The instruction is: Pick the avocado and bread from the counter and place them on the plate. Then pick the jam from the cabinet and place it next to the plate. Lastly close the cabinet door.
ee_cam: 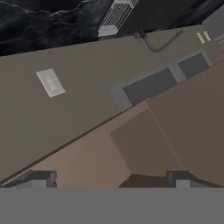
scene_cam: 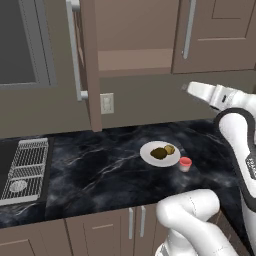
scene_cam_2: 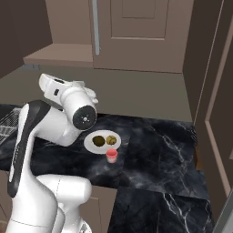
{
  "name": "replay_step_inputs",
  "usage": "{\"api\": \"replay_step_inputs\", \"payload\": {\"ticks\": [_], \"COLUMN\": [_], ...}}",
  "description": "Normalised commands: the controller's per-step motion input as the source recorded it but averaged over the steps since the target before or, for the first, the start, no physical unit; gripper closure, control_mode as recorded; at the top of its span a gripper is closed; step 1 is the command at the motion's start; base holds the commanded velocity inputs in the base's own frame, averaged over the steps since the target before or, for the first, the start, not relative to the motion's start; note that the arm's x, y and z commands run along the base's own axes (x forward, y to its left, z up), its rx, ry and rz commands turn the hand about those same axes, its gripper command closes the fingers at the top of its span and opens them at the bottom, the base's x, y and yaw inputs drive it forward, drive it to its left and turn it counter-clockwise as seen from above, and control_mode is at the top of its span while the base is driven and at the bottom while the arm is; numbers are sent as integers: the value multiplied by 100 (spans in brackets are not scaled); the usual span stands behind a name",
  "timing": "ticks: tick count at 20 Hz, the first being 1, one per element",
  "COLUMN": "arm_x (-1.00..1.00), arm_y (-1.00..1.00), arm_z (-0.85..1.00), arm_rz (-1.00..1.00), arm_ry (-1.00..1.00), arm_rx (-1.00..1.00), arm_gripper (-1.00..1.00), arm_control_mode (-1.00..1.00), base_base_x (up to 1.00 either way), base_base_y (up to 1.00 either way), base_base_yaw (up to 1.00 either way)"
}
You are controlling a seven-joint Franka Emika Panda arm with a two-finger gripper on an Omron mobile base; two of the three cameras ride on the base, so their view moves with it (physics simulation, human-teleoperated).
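A white plate [scene_cam: 148, 153] rests on the black marble counter, holding the dark green avocado [scene_cam: 158, 153] and the brown bread [scene_cam: 170, 149]; they appear again in the right base view as plate [scene_cam_2: 89, 144], avocado [scene_cam_2: 98, 141] and bread [scene_cam_2: 111, 139]. The small red jam [scene_cam: 185, 164] jar stands upright just right of the plate, also seen as jam [scene_cam_2: 112, 156]. The cabinet door [scene_cam: 86, 65] stands open, edge-on, left of the bare shelf. My gripper [scene_cam: 186, 87] is raised above the counter, right of the open cabinet, and points toward it. In the hand view the gripper [ee_cam: 109, 179] is open with nothing between its fingers.
A sink rack [scene_cam: 27, 165] lies at the counter's left end, below a dark window [scene_cam: 20, 45]. A wall outlet [scene_cam: 106, 103] sits just right of the open door. A closed cabinet [scene_cam: 215, 35] hangs at the upper right. A tall brown panel [scene_cam_2: 214, 113] bounds the counter's right side.
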Motion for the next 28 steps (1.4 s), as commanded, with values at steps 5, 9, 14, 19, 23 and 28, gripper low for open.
{"api": "replay_step_inputs", "payload": {"ticks": [5,9,14,19,23,28], "arm_x": [-54,-49,-30,-22,-40,-50], "arm_y": [18,25,47,57,32,17], "arm_z": [6,0,0,2,0,0], "arm_rz": [-4,-2,0,0,-3,-6], "arm_ry": [-9,-3,0,0,0,0], "arm_rx": [-25,-30,-38,-40,-39,-37], "arm_gripper": [-100,-100,-100,-100,-100,-100], "arm_control_mode": [-100,-100,-100,-100,-100,-100], "base_base_x": [0,0,0,0,0,0], "base_base_y": [0,0,0,0,0,0], "base_base_yaw": [0,0,0,0,0,0]}}
